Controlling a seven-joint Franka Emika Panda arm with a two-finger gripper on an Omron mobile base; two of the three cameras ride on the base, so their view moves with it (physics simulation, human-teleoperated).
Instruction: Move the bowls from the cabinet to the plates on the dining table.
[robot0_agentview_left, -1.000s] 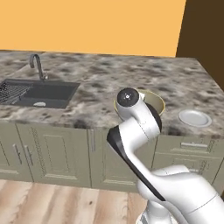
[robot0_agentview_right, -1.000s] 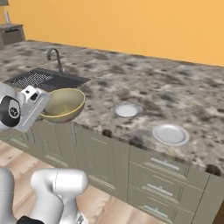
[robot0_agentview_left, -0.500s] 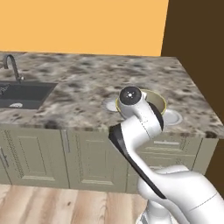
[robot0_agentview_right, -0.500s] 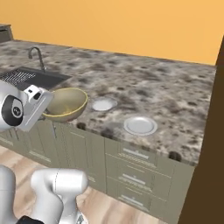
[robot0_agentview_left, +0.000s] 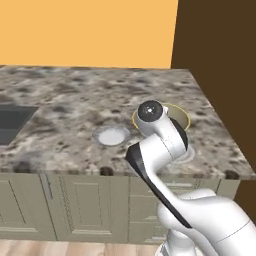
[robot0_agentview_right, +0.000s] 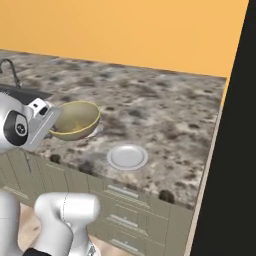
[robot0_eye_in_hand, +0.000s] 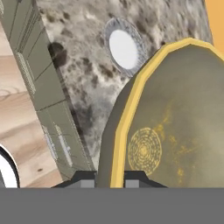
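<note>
We carry the olive-tan bowl (robot0_agentview_right: 75, 120) with the jaws pinching its yellowish rim. We should keep it level, centre it over a plate (robot0_agentview_right: 127, 156) on the worktop (robot0_agentview_right: 165, 110), then lower gently.

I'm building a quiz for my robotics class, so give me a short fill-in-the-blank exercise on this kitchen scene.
1. The end effector is shut on the rim of the olive-tan ____.
2. The rim of the held bowl is coloured ____.
3. On the dining table, the number of plates in the right base view, such as the plate, is ____.
4. The wall behind the table is painted ____.

Missing words: bowl; yellow; one; orange
</note>
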